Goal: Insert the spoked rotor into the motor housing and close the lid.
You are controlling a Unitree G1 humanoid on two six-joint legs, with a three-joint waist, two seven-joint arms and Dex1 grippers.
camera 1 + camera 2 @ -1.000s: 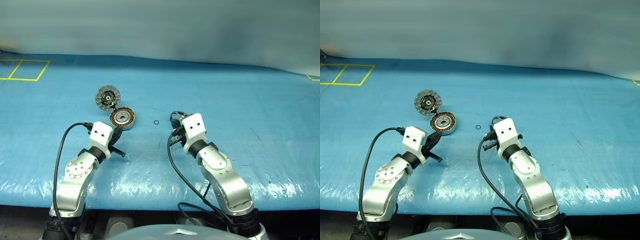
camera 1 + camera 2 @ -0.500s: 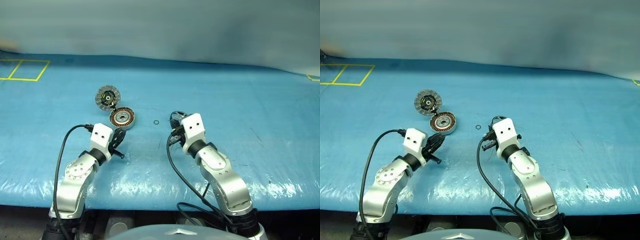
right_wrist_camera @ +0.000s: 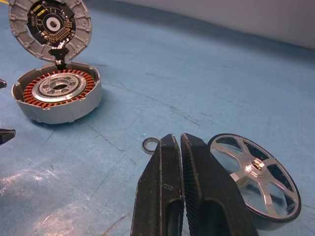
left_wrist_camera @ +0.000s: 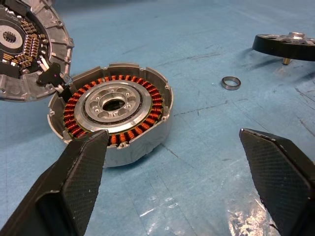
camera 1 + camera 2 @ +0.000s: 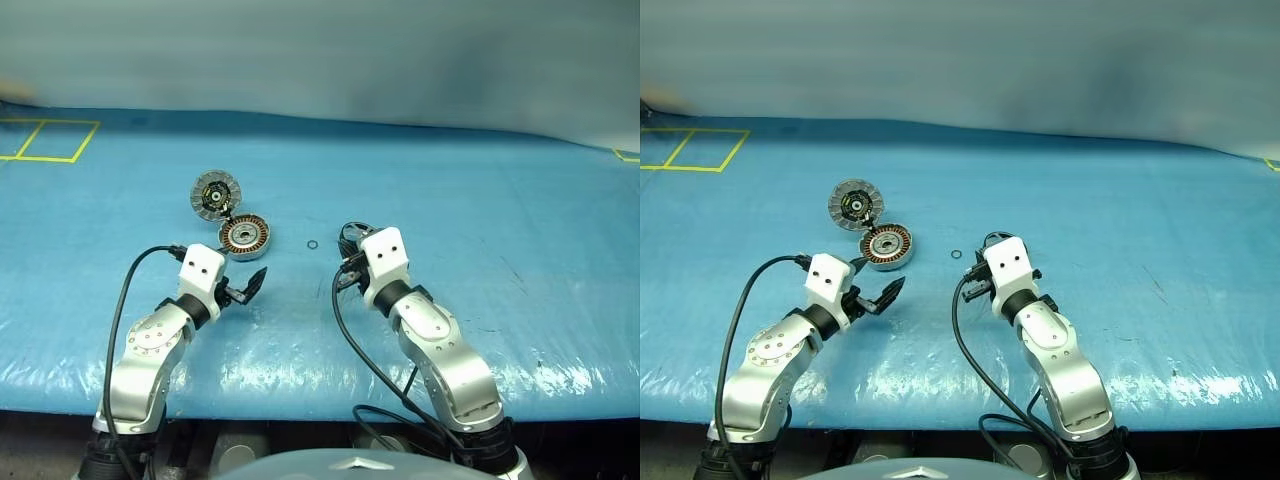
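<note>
While closed, right tool (image 3: 182,162) faces spoked rotor (image 3: 256,179).

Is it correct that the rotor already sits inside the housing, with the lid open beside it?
No. The housing holds only its copper windings; the rotor lies apart on the blue table, as the right wrist view shows. The lid is indeed open beside the housing.
</note>
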